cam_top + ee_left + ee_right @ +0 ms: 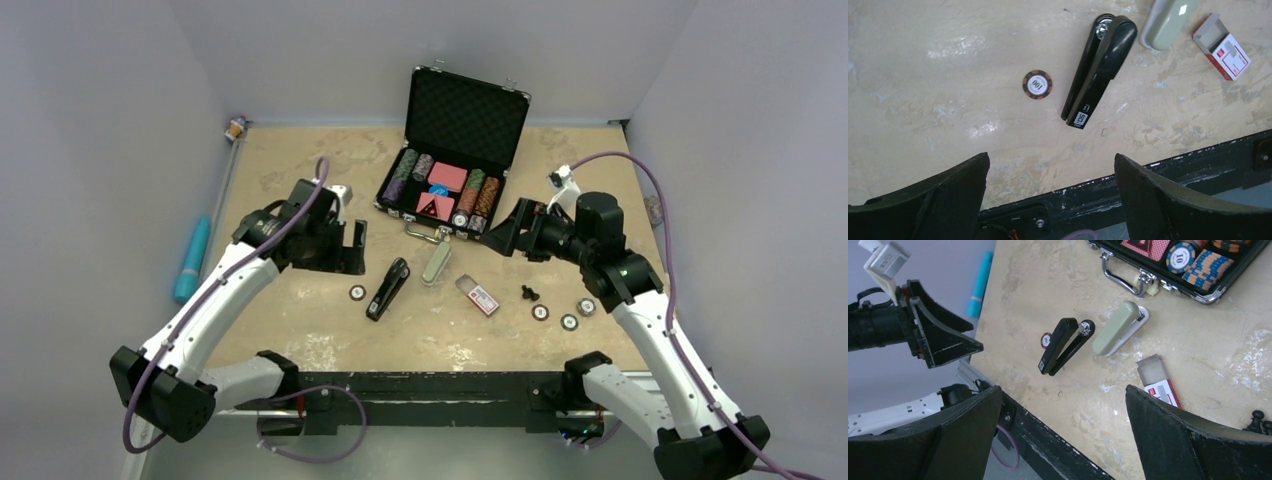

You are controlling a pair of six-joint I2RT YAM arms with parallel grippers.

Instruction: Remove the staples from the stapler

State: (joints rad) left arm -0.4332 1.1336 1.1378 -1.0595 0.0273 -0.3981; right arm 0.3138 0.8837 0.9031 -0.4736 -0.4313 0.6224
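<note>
Top external: slim black desk stapler (388,288) lies untouched, near centre; left gripper (1050,161), right gripper (1063,390) both spread wide, flanking it, probably staging a two-handed grasp.

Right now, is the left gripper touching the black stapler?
Apart. The left wrist view shows the left gripper open above the near edge, with bare table between its fingertips and the stapler.

My left gripper (1052,161) hangs wide open over the mottled beige tabletop (923,75). Ahead lies the long, slim black stapler (1099,70), slanted, with an orange-and-black round poker chip marked 100 (1037,84) just to its left, not touching.
</note>
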